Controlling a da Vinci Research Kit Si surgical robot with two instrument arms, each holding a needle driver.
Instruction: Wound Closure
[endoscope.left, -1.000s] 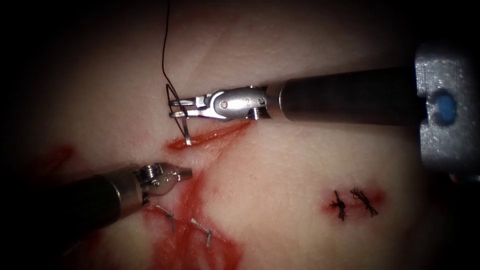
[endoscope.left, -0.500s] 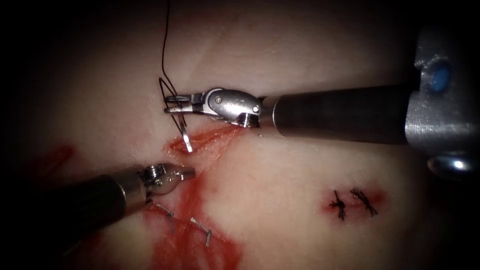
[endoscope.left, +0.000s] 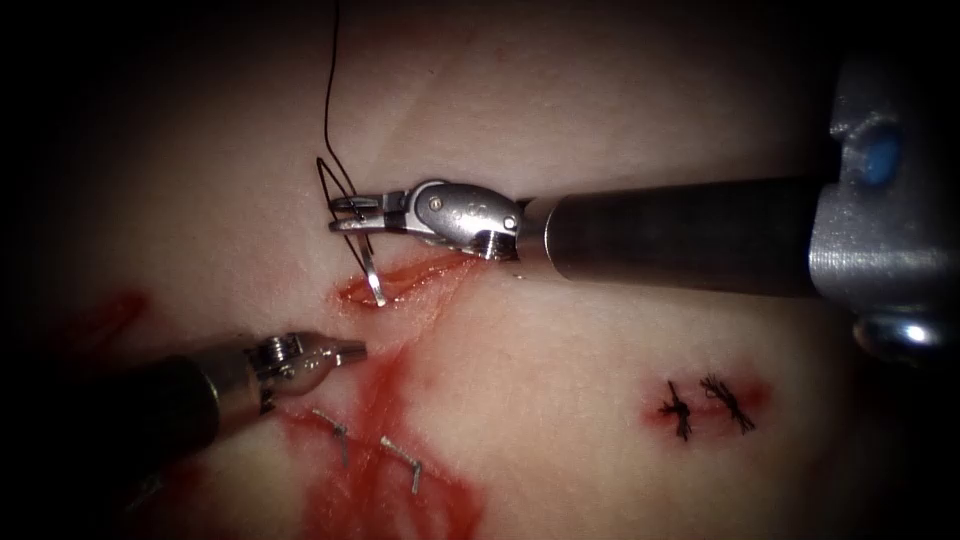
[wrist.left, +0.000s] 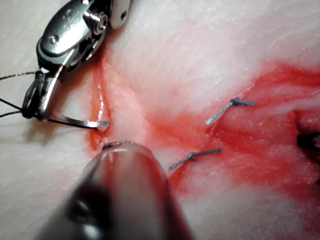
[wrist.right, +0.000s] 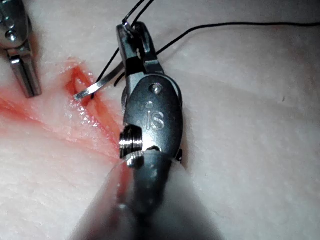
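- Jaws of the right tool (endoscope.left: 345, 213) are clamped on the needle (endoscope.left: 371, 275) near its thread end; the curve hangs down and its point rests at the cut (endoscope.left: 415, 277), seemingly just touching the tissue (endoscope.left: 600, 330), not buried.
- Thread (endoscope.left: 329, 90) runs from the clamped end up to the frame's top edge.
- Left tool (endoscope.left: 350, 351), lower left of the endoscope view, holds nothing; its jaws look closed, just below the cut.
- Progress, judged: two dark knots (endoscope.left: 705, 405) at lower right and short cut ends (endoscope.left: 400, 460) in the red fluid (endoscope.left: 390, 500) suggest finished stitches; this cut is unstitched.
- Bare tissue lies open right of the cut.
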